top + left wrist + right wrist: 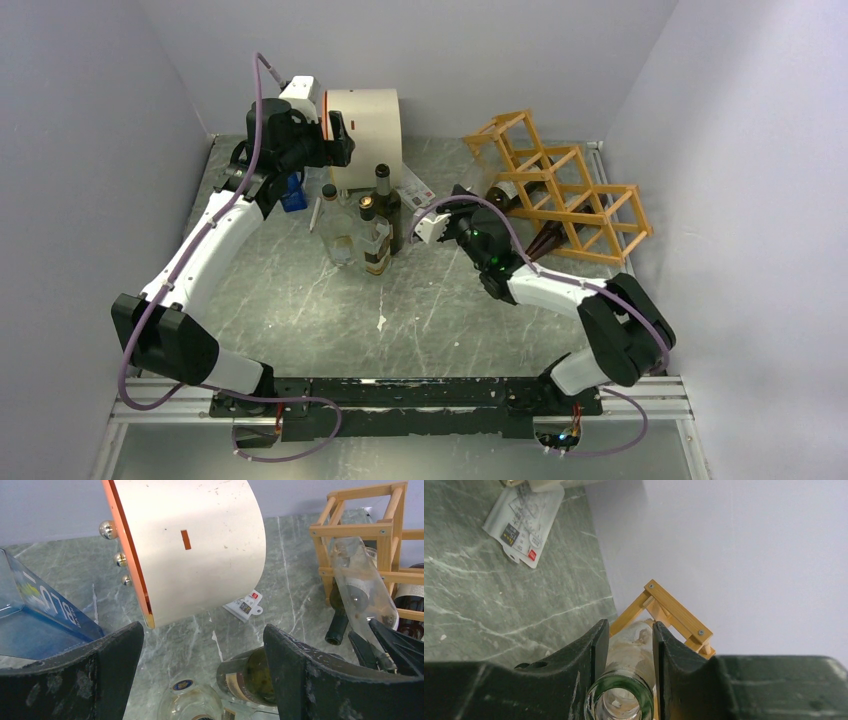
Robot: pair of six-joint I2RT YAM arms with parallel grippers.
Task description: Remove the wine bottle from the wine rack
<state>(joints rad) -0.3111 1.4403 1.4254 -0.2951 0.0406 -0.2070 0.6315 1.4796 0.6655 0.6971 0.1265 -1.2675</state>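
Note:
The wooden wine rack (565, 195) stands at the back right, tilted, with dark bottles (545, 238) in its cells. In the right wrist view my right gripper (629, 645) is shut on the neck of a clear wine bottle (636, 637). The bottle's open mouth (620, 700) faces the camera and its body still reaches into a rack cell (674, 612). The left wrist view shows this clear bottle (362, 585) sloping out of the rack (360, 530). My left gripper (202, 645) is open and empty, above the standing bottles beside the white drum (195, 545).
Several upright bottles (375, 220) stand mid-table between the arms. A white drum (365, 125) lies at the back. A blue box (40, 615) is at its left, and a small packet (418, 185) lies on the table behind the bottles. Walls close in on both sides.

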